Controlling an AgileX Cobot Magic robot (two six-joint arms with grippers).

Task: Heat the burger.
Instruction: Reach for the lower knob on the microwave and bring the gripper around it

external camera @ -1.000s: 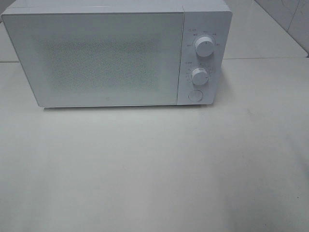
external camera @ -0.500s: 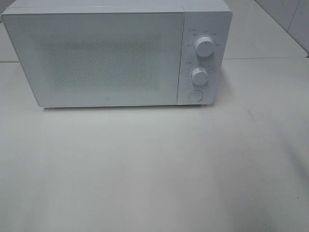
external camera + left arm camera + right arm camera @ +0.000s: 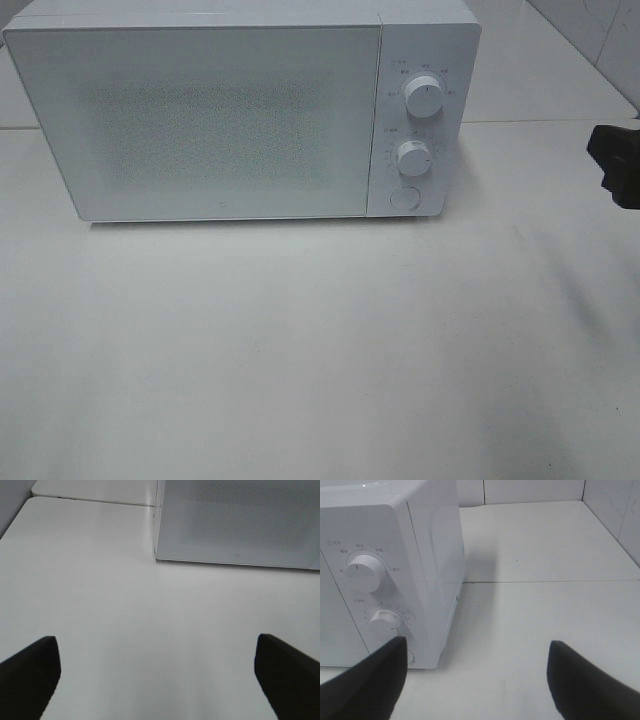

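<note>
Both jaws wide apart before white microwave (image 3: 220, 120)

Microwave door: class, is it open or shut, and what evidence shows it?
Shut. The door sits flush with the control panel, its edge meeting the panel with no gap, and no interior is exposed.

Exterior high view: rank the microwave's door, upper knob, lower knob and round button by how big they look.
1. Door, by far the largest.
2. Upper knob and lower knob: too alike to rank.
3. Button, slightly smaller than either knob.
</note>
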